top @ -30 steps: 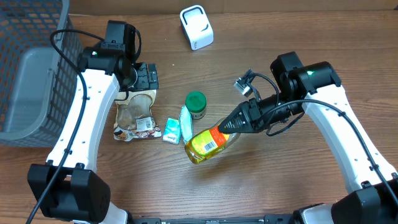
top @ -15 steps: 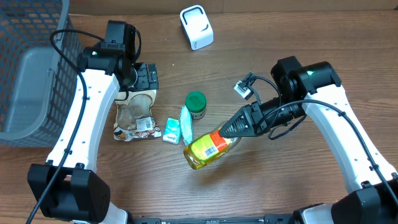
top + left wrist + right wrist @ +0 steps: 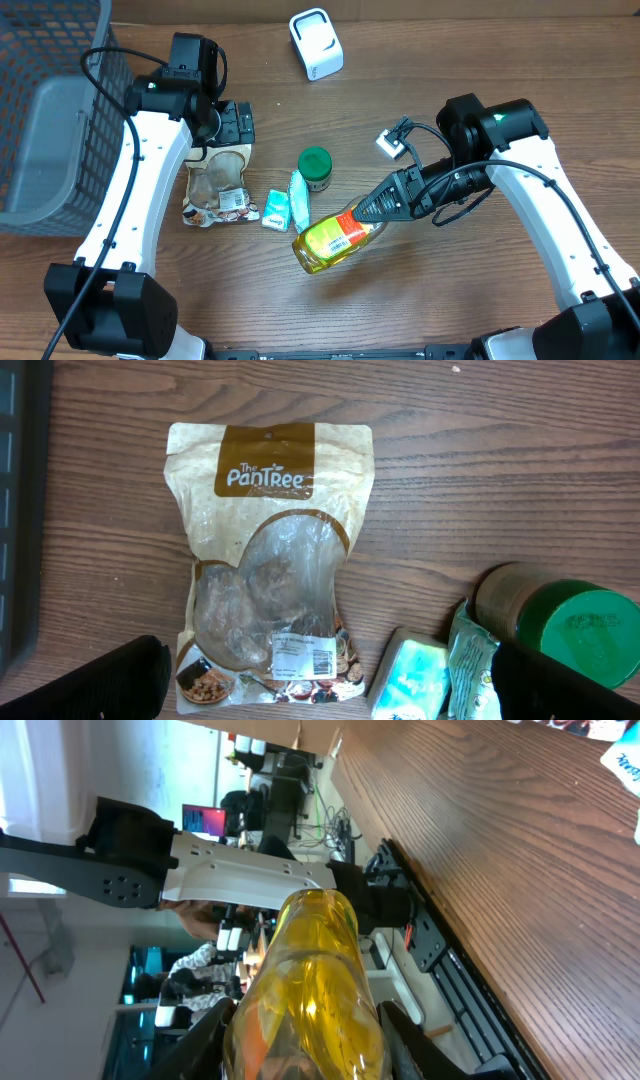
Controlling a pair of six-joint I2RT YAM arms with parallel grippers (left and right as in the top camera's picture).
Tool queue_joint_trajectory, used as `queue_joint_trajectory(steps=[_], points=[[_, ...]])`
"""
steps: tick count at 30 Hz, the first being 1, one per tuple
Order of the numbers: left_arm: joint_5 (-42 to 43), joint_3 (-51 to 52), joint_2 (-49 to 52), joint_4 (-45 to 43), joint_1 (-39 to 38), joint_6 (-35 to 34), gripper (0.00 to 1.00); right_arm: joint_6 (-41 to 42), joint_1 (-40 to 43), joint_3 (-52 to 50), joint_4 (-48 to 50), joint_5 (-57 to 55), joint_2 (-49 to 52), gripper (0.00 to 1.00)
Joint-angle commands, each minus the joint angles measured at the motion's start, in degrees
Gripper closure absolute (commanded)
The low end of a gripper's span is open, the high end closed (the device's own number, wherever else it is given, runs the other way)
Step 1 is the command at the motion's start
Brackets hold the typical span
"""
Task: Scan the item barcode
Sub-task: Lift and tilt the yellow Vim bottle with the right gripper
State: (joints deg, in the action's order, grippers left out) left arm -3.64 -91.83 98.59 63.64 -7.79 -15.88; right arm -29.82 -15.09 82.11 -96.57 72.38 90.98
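A yellow bottle (image 3: pixel 335 238) with an orange and yellow barcode label hangs tilted above the table's front middle. My right gripper (image 3: pixel 378 208) is shut on its neck end. In the right wrist view the bottle (image 3: pixel 310 970) fills the gap between the fingers (image 3: pixel 208 1042) of that gripper (image 3: pixel 305 1055). A white scanner (image 3: pixel 316 43) stands at the back of the table, far from the bottle. My left gripper (image 3: pixel 226 132) hovers open over a brown snack pouch (image 3: pixel 215 185), holding nothing. The left wrist view has the pouch (image 3: pixel 270 560) below this gripper (image 3: pixel 325 695).
A green-lidded jar (image 3: pixel 316 168) and two pale blue packets (image 3: pixel 288 205) lie between the pouch and the bottle. The jar (image 3: pixel 570 622) and packets (image 3: pixel 410 675) also show in the left wrist view. A dark mesh basket (image 3: pixel 50 120) stands at the left edge.
My right gripper has carried the bottle a little toward the table's front edge. The left arm has not moved.
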Motion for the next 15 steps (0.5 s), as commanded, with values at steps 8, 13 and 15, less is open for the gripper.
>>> queue_joint_trajectory(steps=[8,13,15], points=[[0.3,-0.9,0.1,0.0,0.3,1.1,0.0,-0.7,0.0,0.7,0.2,4.1,-1.3,0.65],[0.3,-0.9,0.1,0.0,0.3,1.1,0.0,-0.7,0.0,0.7,0.9,1.0,-1.3,0.67],[0.3,-0.9,0.1,0.0,0.3,1.1,0.0,-0.7,0.0,0.7,1.4,0.2,-1.3,0.69]])
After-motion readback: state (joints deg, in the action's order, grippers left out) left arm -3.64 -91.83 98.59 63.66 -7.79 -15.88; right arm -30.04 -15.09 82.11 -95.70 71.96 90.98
